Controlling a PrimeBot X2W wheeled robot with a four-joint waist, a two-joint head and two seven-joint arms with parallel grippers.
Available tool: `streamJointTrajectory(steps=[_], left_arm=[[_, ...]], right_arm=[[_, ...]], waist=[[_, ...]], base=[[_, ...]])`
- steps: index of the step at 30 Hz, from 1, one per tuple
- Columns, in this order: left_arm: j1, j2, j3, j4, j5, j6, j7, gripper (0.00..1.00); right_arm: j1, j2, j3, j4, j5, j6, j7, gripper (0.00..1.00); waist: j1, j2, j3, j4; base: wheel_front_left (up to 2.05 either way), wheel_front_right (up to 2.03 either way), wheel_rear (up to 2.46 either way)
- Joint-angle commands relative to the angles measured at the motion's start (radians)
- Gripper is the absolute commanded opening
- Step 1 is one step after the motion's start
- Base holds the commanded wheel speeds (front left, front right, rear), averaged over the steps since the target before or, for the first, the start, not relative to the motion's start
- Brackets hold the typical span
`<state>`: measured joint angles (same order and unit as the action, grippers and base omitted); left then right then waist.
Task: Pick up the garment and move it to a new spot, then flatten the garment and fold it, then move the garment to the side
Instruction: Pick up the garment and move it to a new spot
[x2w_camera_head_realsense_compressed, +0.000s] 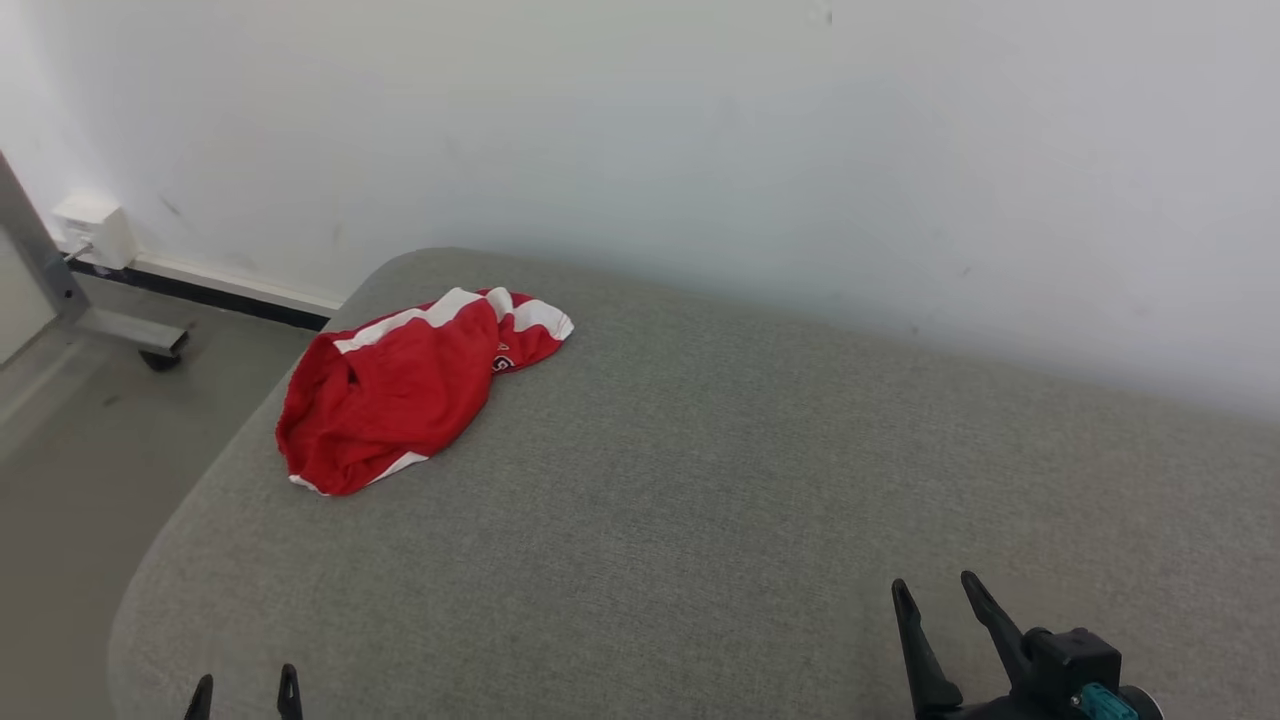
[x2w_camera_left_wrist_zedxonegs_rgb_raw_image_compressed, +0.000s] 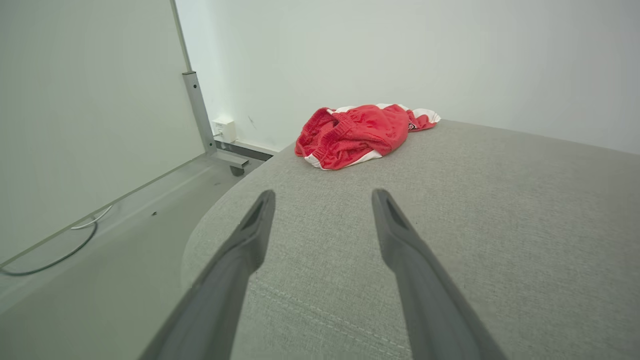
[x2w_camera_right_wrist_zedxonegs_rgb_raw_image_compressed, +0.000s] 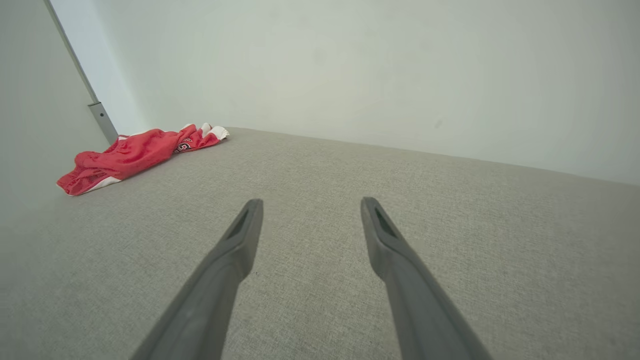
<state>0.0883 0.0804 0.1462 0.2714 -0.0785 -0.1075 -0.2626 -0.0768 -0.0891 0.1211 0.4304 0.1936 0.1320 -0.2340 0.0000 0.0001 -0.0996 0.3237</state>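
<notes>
The garment (x2w_camera_head_realsense_compressed: 410, 385) is a red mesh piece with white trim, lying crumpled near the far left corner of a grey fabric surface (x2w_camera_head_realsense_compressed: 700, 480). It lies ahead of the fingers in the left wrist view, garment (x2w_camera_left_wrist_zedxonegs_rgb_raw_image_compressed: 360, 132), and far to the left in the right wrist view, garment (x2w_camera_right_wrist_zedxonegs_rgb_raw_image_compressed: 135, 152). My left gripper (x2w_camera_head_realsense_compressed: 245, 690) peeks in at the bottom edge, open and empty, well short of the garment. Low on the right, my right gripper (x2w_camera_head_realsense_compressed: 937, 592) is open with nothing between its fingers. Each wrist view shows its own spread fingers: left gripper (x2w_camera_left_wrist_zedxonegs_rgb_raw_image_compressed: 322, 197), right gripper (x2w_camera_right_wrist_zedxonegs_rgb_raw_image_compressed: 310, 205).
A white wall (x2w_camera_head_realsense_compressed: 750, 130) runs along the surface's far edge. To the left the surface drops to a grey floor (x2w_camera_head_realsense_compressed: 90, 470). There stand a metal frame leg on a caster (x2w_camera_head_realsense_compressed: 150, 345) and a white wall box (x2w_camera_head_realsense_compressed: 95, 228). A cable (x2w_camera_left_wrist_zedxonegs_rgb_raw_image_compressed: 60, 250) lies on the floor.
</notes>
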Motion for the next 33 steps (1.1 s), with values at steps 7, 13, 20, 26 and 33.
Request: streamJointTrajectory(steps=[7, 13, 20, 26, 33], left_arm=[[0.002, 0.017, 0.014, -0.003, 0.007, -0.006, -0.003, 1.0], [0.003, 0.018, 0.029, -0.008, -0.003, -0.009, -0.003, 1.0], [-0.009, 0.011, 0.032, 0.005, -0.005, -0.012, -0.003, 1.0], [-0.073, 0.015, 0.028, 0.041, -0.038, -0.016, -0.003, 1.0], [-0.246, 0.025, 0.048, 0.096, -0.107, -0.021, -0.003, 1.0]], right_arm=[[0.001, 0.014, 0.02, 0.018, 0.012, -0.003, -0.013, 1.0], [-0.022, 0.018, 0.037, 0.03, 0.012, -0.003, -0.016, 1.0], [-0.025, 0.017, 0.047, 0.04, 0.016, -0.003, -0.022, 1.0], [-0.029, 0.004, 0.045, 0.032, 0.007, -0.003, -0.021, 1.0], [-0.067, -0.029, 0.055, -0.027, -0.022, -0.003, 0.018, 1.0]], waist=[[0.0, -0.0001, 0.012, 0.132], [0.0, -0.0001, 0.022, 0.147], [0.0, -0.0001, 0.021, 0.146], [0.0, -0.0001, 0.043, 0.124], [0.0, -0.0001, 0.16, 0.056]], base=[[0.0, 0.0, 0.0], [0.0, 0.0, 0.0], [0.0, 0.0, 0.0], [0.0, 0.0, 0.0], [0.0, 0.0, 0.0]])
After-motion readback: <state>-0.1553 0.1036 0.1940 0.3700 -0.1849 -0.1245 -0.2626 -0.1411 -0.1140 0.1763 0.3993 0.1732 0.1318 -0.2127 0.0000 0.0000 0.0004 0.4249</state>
